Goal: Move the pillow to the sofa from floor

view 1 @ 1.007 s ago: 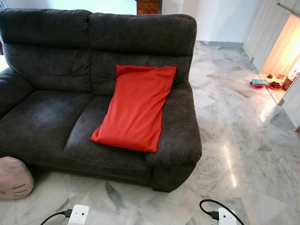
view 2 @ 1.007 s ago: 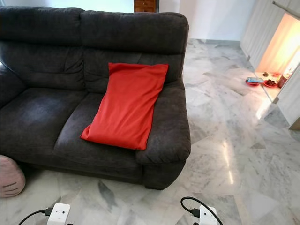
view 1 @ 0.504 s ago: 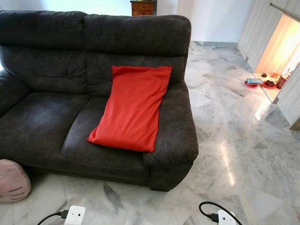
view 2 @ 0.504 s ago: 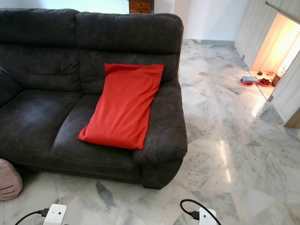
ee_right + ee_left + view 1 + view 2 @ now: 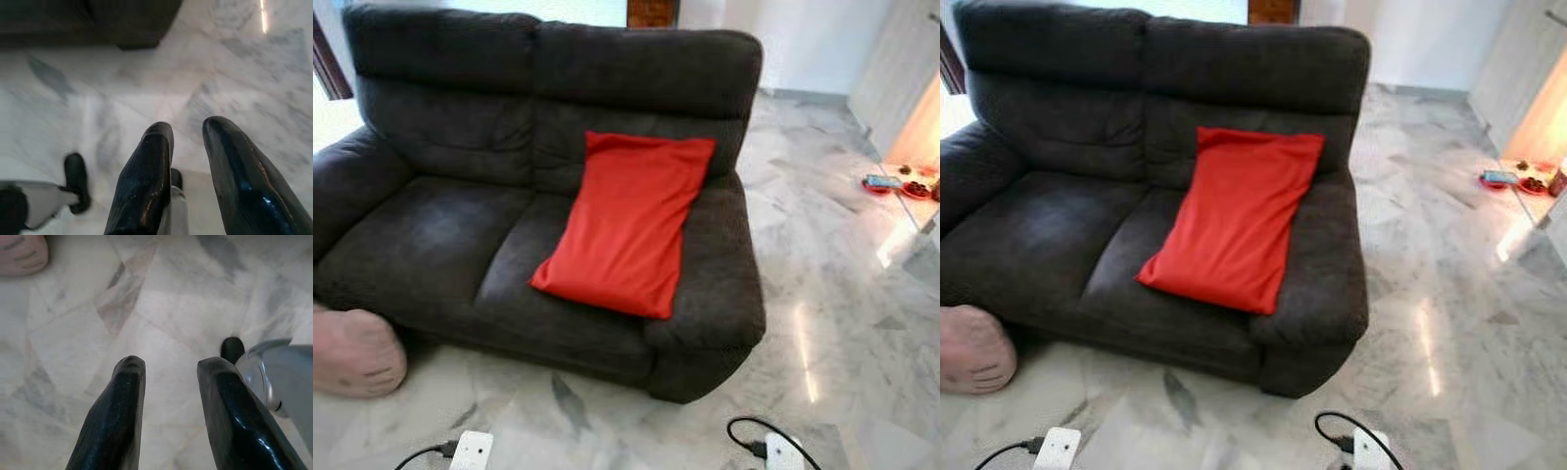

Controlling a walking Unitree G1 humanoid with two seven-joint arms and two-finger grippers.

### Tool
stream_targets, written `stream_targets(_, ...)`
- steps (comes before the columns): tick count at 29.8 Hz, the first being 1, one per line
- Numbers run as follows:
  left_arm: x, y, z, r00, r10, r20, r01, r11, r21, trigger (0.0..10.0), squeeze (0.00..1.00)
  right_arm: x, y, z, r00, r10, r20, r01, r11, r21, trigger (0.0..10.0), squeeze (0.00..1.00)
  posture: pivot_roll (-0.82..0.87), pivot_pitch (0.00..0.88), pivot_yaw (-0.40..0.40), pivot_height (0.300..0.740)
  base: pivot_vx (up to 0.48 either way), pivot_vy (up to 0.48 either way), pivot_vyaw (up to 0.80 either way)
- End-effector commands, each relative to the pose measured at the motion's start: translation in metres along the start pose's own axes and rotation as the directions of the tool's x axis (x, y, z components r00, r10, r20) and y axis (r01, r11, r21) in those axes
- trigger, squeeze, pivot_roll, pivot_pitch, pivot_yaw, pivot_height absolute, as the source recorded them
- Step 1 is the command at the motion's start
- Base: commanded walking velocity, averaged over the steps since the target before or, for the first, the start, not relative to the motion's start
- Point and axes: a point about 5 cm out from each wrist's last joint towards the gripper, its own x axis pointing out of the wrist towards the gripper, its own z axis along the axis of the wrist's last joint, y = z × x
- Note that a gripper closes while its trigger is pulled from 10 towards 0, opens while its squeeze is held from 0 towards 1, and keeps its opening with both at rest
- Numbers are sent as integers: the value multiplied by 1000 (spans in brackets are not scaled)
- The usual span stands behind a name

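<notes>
Marble floor (image 5: 842,323), dark sofa (image 5: 440,225). One red pillow (image 5: 626,225) on right seat, long axis up-down, top edge against backrest, lower end tilted toward sofa's middle. One pink cushion (image 5: 352,352) on floor by sofa's left corner; left wrist view catches its edge. Left gripper (image 5: 166,364) and right gripper (image 5: 188,129) above floor, fingers apart, empty.

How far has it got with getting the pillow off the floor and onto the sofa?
Not done: the pink cushion is not on the sofa yet. In hand: nothing; the left gripper and right gripper hang open over the marble floor. Left: a pink cushion sits on the floor beside the sofa.
</notes>
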Motion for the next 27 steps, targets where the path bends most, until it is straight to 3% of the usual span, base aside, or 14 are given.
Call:
stream_targets(1, 0, -7, 1, 1000, -14, 0, 14, 1000, 14, 10000, 0, -2, -9, -7, 999, -21, -25, 21, 1000, 7, 10000, 0, 38, 0, -41, 740, 0, 304, 0)
stream_targets(10, 0, -4, 1, 1000, -12, 2, 12, 1000, 12, 10000, 0, -2, -9, -8, 999, -17, -28, 17, 1000, 1, 10000, 0, 38, 0, -40, 740, 0, 305, 0)
stream_targets(20, 1, 0, 2, 1000, -7, 3, 7, 1000, 10, 10000, 0, -4, -20, -11, 999, -7, -36, 6, 1000, -29, 10000, 0, 38, 0, -43, 740, 0, 310, 159)
stream_targets(27, 1, -6, 3, 1000, -12, 9, 12, 1000, 13, 10000, 0, -6, -24, -17, 999, -16, -42, 15, 1000, -12, 10000, 0, 37, 0, -44, 740, 0, 332, 0)
